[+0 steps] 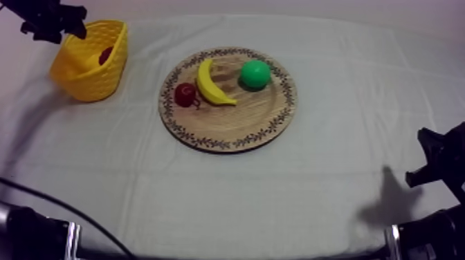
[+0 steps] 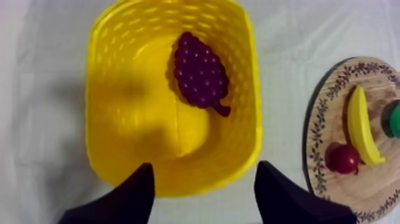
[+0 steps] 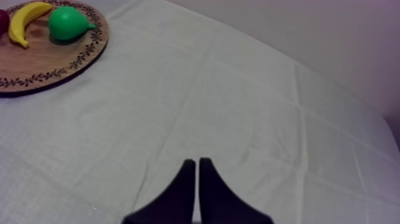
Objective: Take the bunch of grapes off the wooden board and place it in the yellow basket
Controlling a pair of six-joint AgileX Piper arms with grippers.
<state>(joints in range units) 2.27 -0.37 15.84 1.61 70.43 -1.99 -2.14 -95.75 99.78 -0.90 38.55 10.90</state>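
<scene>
My left gripper (image 2: 205, 171) hangs over the near end of the yellow basket (image 1: 93, 81), its two black fingers (image 2: 138, 189) spread wide with nothing between them. Through the gap I look down into the basket, and the bunch of grapes (image 2: 201, 71) lies on its floor, against the wall that faces the wooden board (image 1: 228, 123). The bunch lies flat, and its long axis runs roughly along the basket's length with a slight slant. The narrow tip points to the far end of the basket. The short stem points back toward my fingers and a little toward the board side. In the top view the grapes show as a dark red patch inside the basket, which stands at the left of the table, near the board but apart from it. The left arm comes in over the basket's far rim from the upper left. On the board lie a banana (image 1: 210, 83), a small red fruit (image 1: 185, 94) just beside the banana on the basket side, and a green pear (image 1: 254, 74) on the banana's other side. My right gripper (image 3: 198, 165) sits low over the bare grey-white cloth (image 1: 277, 197) at the right, well apart from the board. Its fingers are pressed together into a narrow wedge, gripping nothing.
</scene>
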